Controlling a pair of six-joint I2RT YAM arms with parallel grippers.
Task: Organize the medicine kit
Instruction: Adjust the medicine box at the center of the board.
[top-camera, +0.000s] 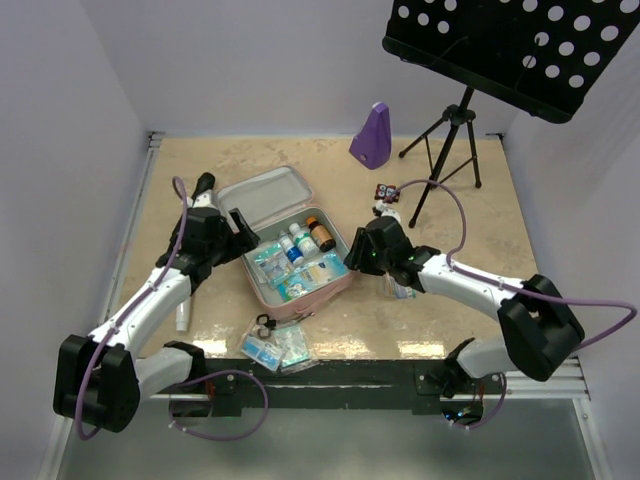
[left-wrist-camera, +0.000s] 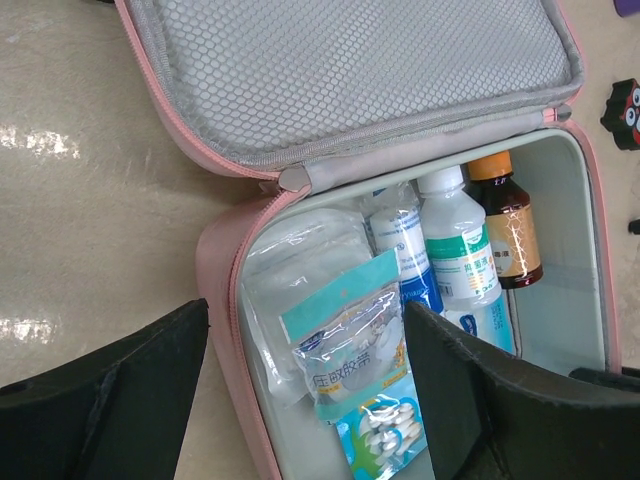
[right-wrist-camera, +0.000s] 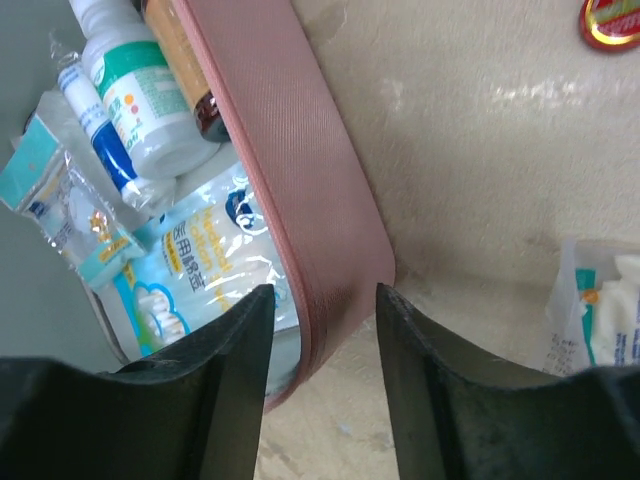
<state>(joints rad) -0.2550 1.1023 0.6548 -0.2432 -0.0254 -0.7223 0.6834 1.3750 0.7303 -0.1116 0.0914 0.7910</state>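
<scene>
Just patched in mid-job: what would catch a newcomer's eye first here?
The pink medicine kit lies open mid-table, bottles and packets packed inside. The left fingers and right fingers flank it, each straddling a side wall. A black perforated music stand looms far right.

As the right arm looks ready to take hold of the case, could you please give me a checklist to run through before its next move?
1. Lid of the medicine kit open and laid back: ok.
2. Right hand straddling the kit's wall, one finger inside, one outside: ok.
3. Right hand's grip on that wall firm: cannot tell.
4. Left hand open across the opposite wall: ok.
5. Bottles lying inside the kit: ok.
6. All supplies packed: not ok; loose packets lie on the table in front of the kit.
</scene>
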